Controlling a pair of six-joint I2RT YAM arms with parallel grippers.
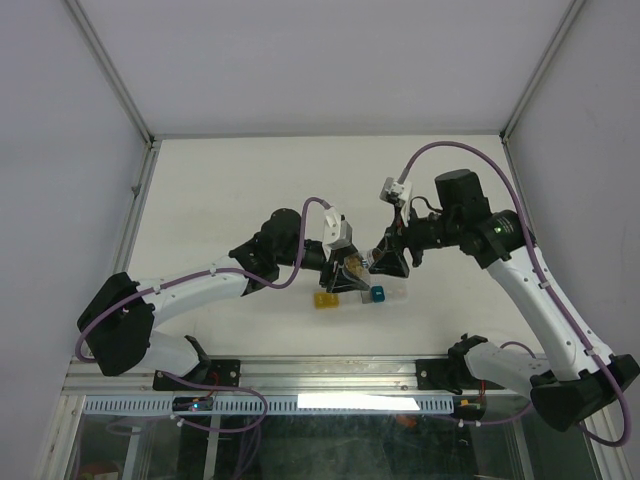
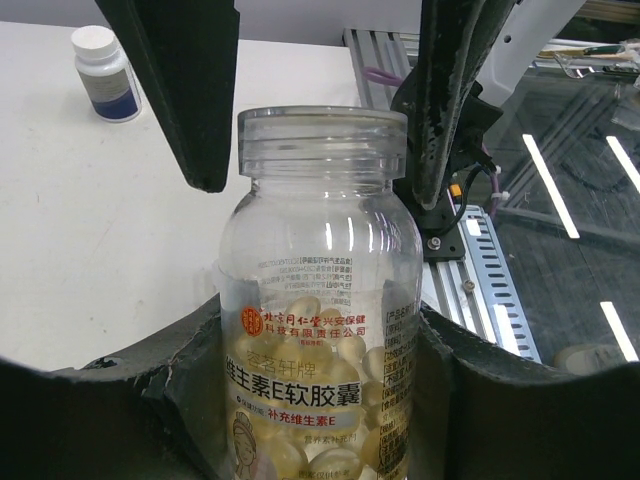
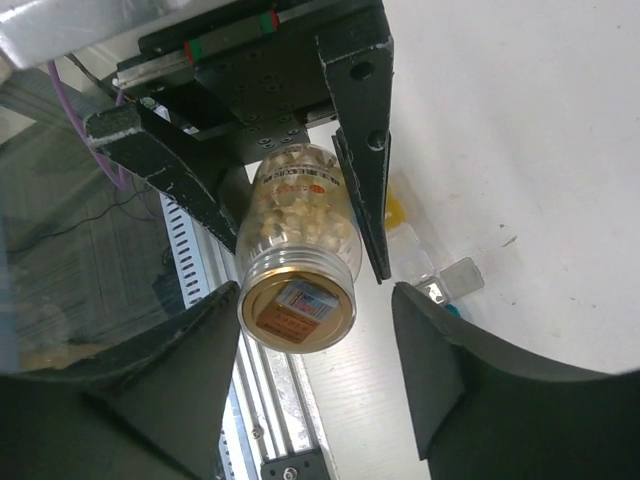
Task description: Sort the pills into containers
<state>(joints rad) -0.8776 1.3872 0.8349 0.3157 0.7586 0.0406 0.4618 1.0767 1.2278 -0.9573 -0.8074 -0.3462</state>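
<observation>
My left gripper [image 2: 320, 410] is shut on a clear pill bottle [image 2: 320, 260] with red and blue print. The bottle holds the pills [image 2: 300, 340], a mass of pale yellow capsules. It has a clear cap, and a gold seal [image 3: 297, 312] covers its mouth. My right gripper [image 3: 310, 315] is open, its fingers [image 2: 195, 100] on either side of the bottle's neck without touching it. Both grippers meet just above the containers [image 1: 350, 297]: a yellow cell [image 1: 325, 299], a teal cell [image 1: 377, 294], and a clear cell [image 3: 415, 262] with a grey one [image 3: 462, 276] between them.
A small bottle with a white cap [image 2: 103, 70] stands on the white table. The slotted metal rail [image 1: 330, 400] runs along the table's near edge, well in front of the cells. Grey walls enclose the table on the other sides.
</observation>
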